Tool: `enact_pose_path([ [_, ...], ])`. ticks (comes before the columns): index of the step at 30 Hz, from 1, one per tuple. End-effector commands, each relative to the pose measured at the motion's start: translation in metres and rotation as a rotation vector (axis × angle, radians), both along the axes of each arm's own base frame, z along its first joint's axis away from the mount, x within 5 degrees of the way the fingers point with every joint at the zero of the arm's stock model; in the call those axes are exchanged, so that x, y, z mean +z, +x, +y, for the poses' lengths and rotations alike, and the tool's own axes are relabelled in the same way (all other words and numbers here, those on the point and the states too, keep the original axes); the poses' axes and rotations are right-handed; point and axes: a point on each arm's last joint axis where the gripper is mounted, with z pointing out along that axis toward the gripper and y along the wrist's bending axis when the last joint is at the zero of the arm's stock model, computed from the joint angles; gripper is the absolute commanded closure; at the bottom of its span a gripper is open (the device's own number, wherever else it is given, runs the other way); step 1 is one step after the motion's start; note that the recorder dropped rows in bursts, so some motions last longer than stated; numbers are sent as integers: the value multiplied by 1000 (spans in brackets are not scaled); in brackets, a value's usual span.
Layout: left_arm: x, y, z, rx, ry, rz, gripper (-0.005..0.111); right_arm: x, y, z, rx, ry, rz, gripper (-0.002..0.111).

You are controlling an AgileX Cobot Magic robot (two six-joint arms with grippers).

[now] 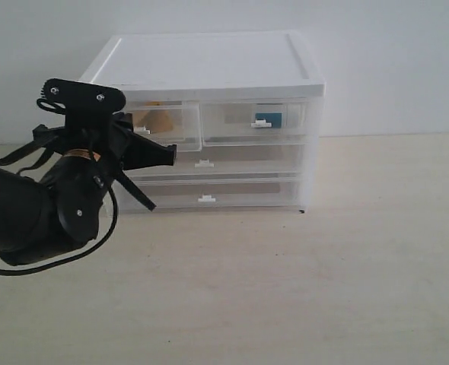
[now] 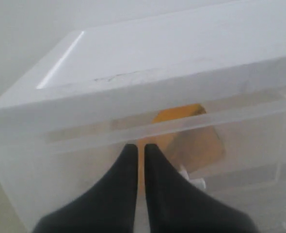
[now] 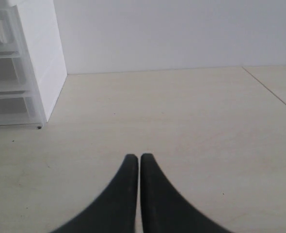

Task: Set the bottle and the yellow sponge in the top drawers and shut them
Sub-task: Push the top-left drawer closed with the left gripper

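— Left gripper (image 1: 170, 153) sits nearest, on its black arm (image 1: 27, 213) low at the left. How do the jaws stand?
— Pressed together with only a thin slit between the tips, and nothing held. Its own wrist view shows it pointing straight at the clear front of the left top drawer (image 2: 85, 160).
— Is it touching the front?
— Can't tell. The tips are right up against the plastic, just beside the white tab handle (image 2: 194, 182).
— Where is the sponge?
— The sponge (image 1: 157, 120) is inside that left top drawer. It shows orange-yellow through the plastic just behind the tips, and lies at an angle to the drawer front.
— And the bottle?
— The bottle (image 1: 268, 119) is in the right top drawer (image 1: 289, 131), with its teal body showing through the front.
— Are the drawers in or out?
— In the exterior view the left front still sticks out a little and only the right one looks level with the cabinet (image 1: 209, 61), though the gripper hides part of the left one.
— What about the right gripper?
— The right gripper (image 3: 138, 158) shows only in its own wrist view. Its jaws are closed and empty above the bare surface (image 3: 191, 111), well apart from the cabinet's side
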Motion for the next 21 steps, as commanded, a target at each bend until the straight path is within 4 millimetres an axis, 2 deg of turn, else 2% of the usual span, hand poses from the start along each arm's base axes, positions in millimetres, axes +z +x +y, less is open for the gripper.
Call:
enact_pose_path([
  [1, -7, 10, -5, 8, 5, -32, 102, -1, 0, 0, 3, -1, -9, 108],
  [5, -8, 15, -8, 14, 4, -49, 102, -1, 0, 0, 3, -1, -9, 108],
  [12, -10, 11, -3, 41, 57, -27, 102, -1, 0, 0, 3, -1, -9, 108],
  [17, 1, -5, 7, 31, 53, -14, 102, -1, 0, 0, 3, -1, -9, 108],
  [21, 17, -23, 17, 10, 46, -2, 102, -1, 0, 0, 3, -1, -9, 108],
])
